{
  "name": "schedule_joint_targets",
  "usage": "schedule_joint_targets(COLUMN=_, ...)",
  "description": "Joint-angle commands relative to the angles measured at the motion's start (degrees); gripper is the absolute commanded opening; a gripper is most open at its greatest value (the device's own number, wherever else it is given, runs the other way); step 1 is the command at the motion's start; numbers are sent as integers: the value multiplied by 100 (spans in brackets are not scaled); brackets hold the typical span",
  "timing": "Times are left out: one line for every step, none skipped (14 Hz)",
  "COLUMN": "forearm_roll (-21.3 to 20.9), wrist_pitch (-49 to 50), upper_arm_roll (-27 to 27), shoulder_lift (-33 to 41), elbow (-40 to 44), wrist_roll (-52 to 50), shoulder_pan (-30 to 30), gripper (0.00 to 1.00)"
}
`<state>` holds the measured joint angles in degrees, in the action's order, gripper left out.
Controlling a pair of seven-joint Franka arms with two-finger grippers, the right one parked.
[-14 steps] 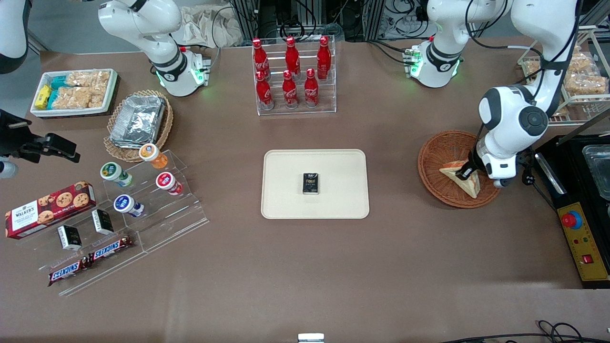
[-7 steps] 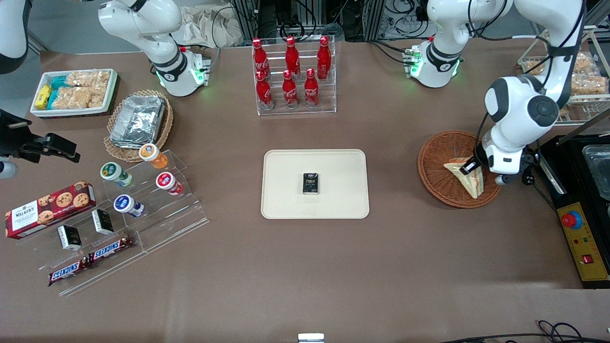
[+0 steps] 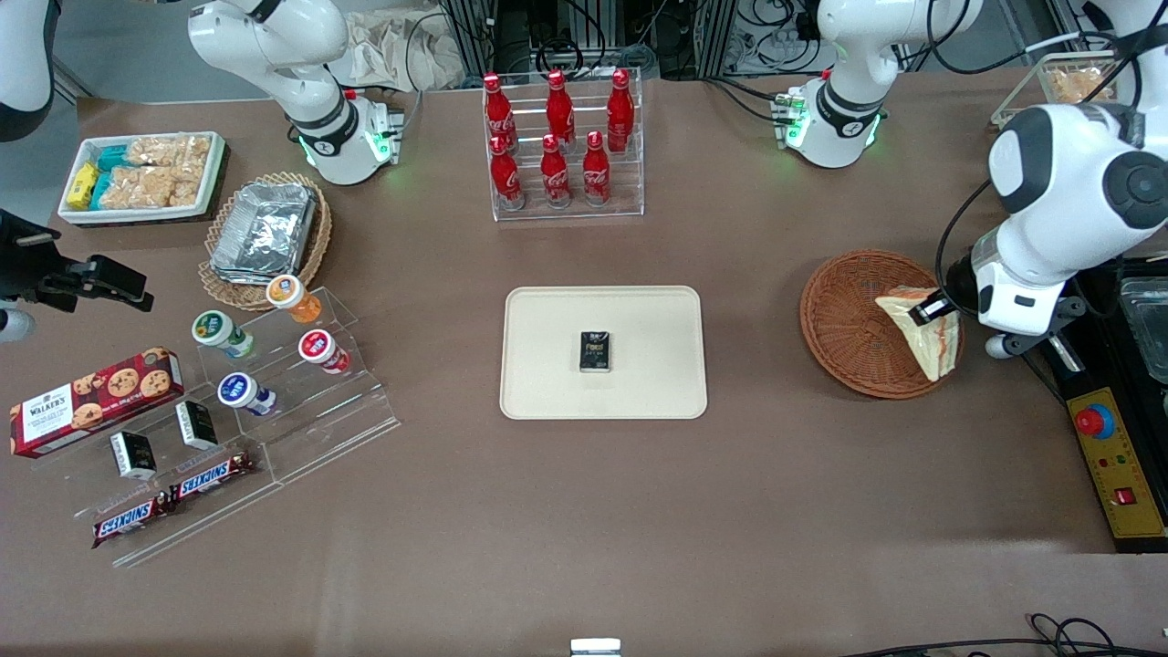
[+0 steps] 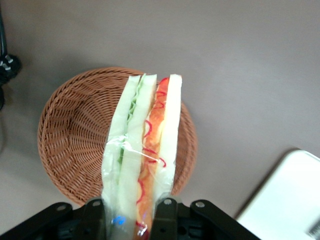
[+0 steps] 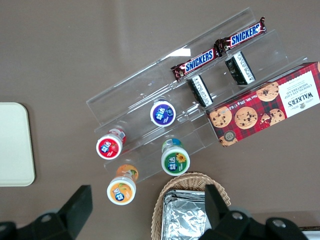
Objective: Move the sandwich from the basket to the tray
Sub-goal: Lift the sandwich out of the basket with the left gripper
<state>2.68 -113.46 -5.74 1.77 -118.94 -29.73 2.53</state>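
We are gripping the sandwich in our hand, the two fingers closing on its wrapped end so that it is hanging clear above the basket, over the part of the rim nearest the working arm's end of the counter. From the wrist view the sandwich is showing its cut edge, pale bread on either side with green and orange-red filling between, and the clear film around it is catching the light; the basket is lying beneath it with bare weave showing. The hand is sitting at the wedge's narrow end, though how deep the fingers are biting is hard for us to judge. The tray is lying flat at the middle of the counter, well apart from the basket, and is carrying a small dark packet near its centre.
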Motion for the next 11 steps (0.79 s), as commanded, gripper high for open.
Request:
schedule_joint_targets(forearm_roll=-66, wrist_pitch=578, upper_arm_roll=-383, shoulder_lift=-124, elbow=651, wrist_roll=38, shoulder_pan=-25, gripper=0)
schedule_joint_targets(forearm_roll=-66, wrist_pitch=832, upper_arm_roll=-489, shoulder_lift=-124, elbow=888, wrist_roll=134, shoulder_pan=-34, gripper=0)
schedule_joint_targets(forearm_roll=-66, wrist_pitch=1130, upper_arm_roll=-638, shoulder_lift=-133, elbow=1125, wrist_roll=265, shoulder_pan=-34, gripper=0)
schedule_joint_targets(forearm_roll=-66, wrist_pitch=1368, upper_arm_roll=-761, shoulder_lift=-133, elbow=1327, wrist_roll=301, shoulder_pan=-34, gripper=0)
schedule_joint_targets(forearm_roll=-57, wrist_pitch=1475, upper_arm_roll=-910, shoulder_lift=-142, elbow=1503, wrist_roll=293, shoulder_pan=-34, gripper=0)
schedule_joint_targets(forearm_roll=-48, wrist_pitch=1519, upper_arm_roll=-1051, shoulder_lift=-133, elbow=1636, wrist_roll=249, shoulder_pan=-34, gripper=0)
schedule_joint_targets(forearm_roll=-5, wrist_pitch=1555, upper_arm_roll=-1165, shoulder_lift=-142, elbow=1741, wrist_roll=223, shoulder_pan=-34, gripper=0)
schedule_joint_targets(forearm_roll=13, wrist_pitch=1572, upper_arm_roll=-1306, shoulder_lift=-142, elbow=1812, wrist_roll=205, shoulder_pan=-34, gripper=0)
schedule_joint_targets(forearm_roll=22, wrist_pitch=1573, upper_arm_roll=-1411, shoulder_lift=-150, elbow=1830, wrist_roll=127, shoulder_pan=-34, gripper=0)
schedule_joint_targets(forearm_roll=5, wrist_pitch=1573, upper_arm_roll=-1560, shoulder_lift=-220, elbow=1857, wrist_roll=-22, shoulder_pan=-34, gripper=0)
schedule_joint_targets(forearm_roll=-39, wrist_pitch=1520, upper_arm_roll=-1719, shoulder_lift=-308, elbow=1909, wrist_roll=-154, shoulder_pan=-34, gripper=0)
